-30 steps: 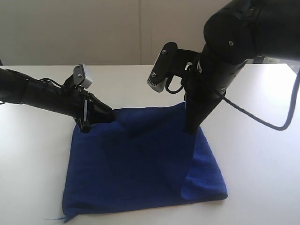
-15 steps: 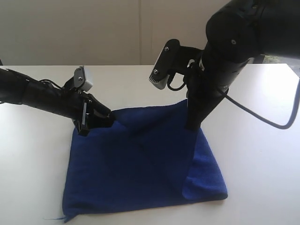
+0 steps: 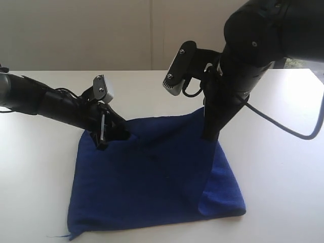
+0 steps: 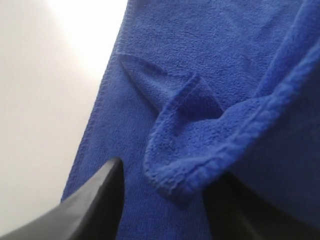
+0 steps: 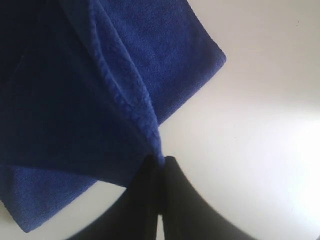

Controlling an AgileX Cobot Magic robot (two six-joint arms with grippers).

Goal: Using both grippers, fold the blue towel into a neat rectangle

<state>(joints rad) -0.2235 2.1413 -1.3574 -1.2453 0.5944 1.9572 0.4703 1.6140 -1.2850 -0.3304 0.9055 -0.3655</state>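
1. Left gripper (image 3: 118, 135) — jaws parted, set low at the far left corner of the blue towel (image 3: 152, 187); a loose hem fold lies between them, unpinched.
2. Right gripper (image 3: 210, 135) — clamped on the far right hem, raising it slightly.
3. Towel: spread on the white table (image 3: 283, 162).
4. Step, as judged: securing the far corners. Next, the left must close on its hem, then both draw the far edge toward the near edge.

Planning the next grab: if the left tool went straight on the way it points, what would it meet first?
The towel: its raised hem lies just ahead, within the open left tool. How near it is, the picture leaves unclear.
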